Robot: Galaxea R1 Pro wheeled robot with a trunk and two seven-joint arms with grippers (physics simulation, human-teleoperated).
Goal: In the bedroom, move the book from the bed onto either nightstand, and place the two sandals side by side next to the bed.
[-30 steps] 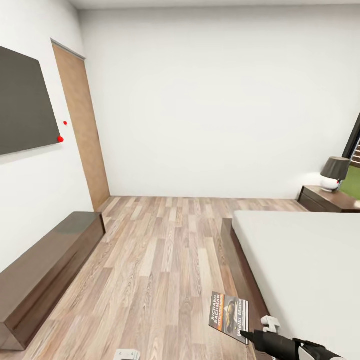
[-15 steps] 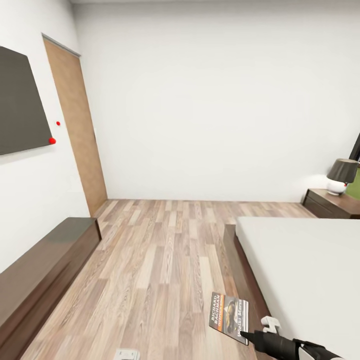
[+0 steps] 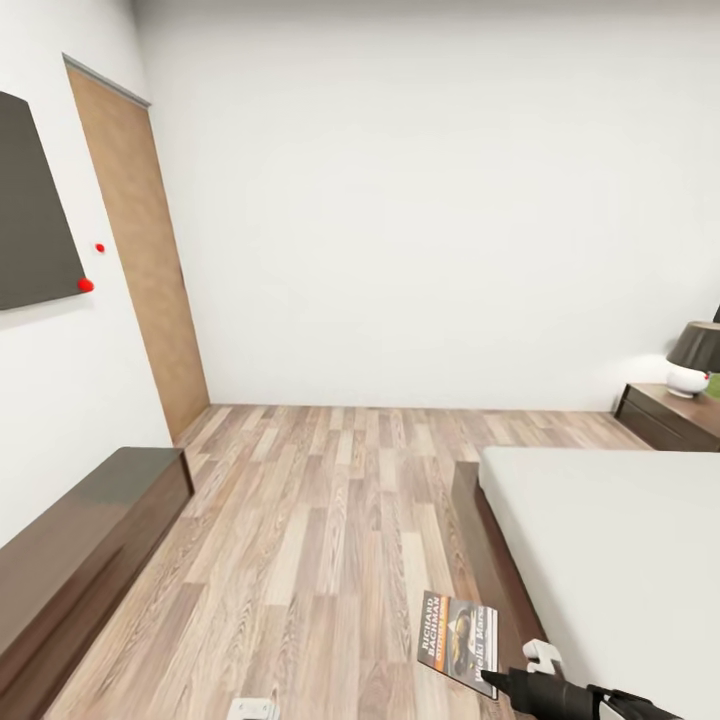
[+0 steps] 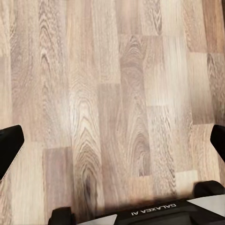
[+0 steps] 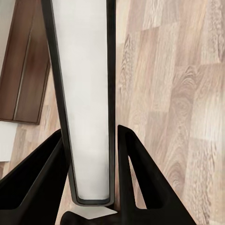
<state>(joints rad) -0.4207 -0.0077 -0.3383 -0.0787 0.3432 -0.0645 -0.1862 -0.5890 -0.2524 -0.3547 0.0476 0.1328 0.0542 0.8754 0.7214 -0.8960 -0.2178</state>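
Nearest to me, my right gripper (image 5: 89, 164) has its jaws clenched on the book (image 3: 457, 640). The wrist view shows the book edge-on between the two black fingers (image 5: 140, 183), its white page block running away from the camera. On the head view the book stands upright over the floor (image 3: 320, 520), just beside the bed (image 3: 620, 560) frame's near corner, cover lettering facing me.

My left gripper (image 4: 112, 140) has its jaws released and wide apart, holding nothing, with bare wood planks beneath.

Further out, the bed's grey mattress lies to my right, and a long dark dresser (image 3: 80, 540) runs along the left wall. Beyond the bed stands a nightstand (image 3: 675, 415) carrying a lamp (image 3: 697, 358). At the far left are a wooden door (image 3: 140, 250) and a dark wall panel (image 3: 35, 210).
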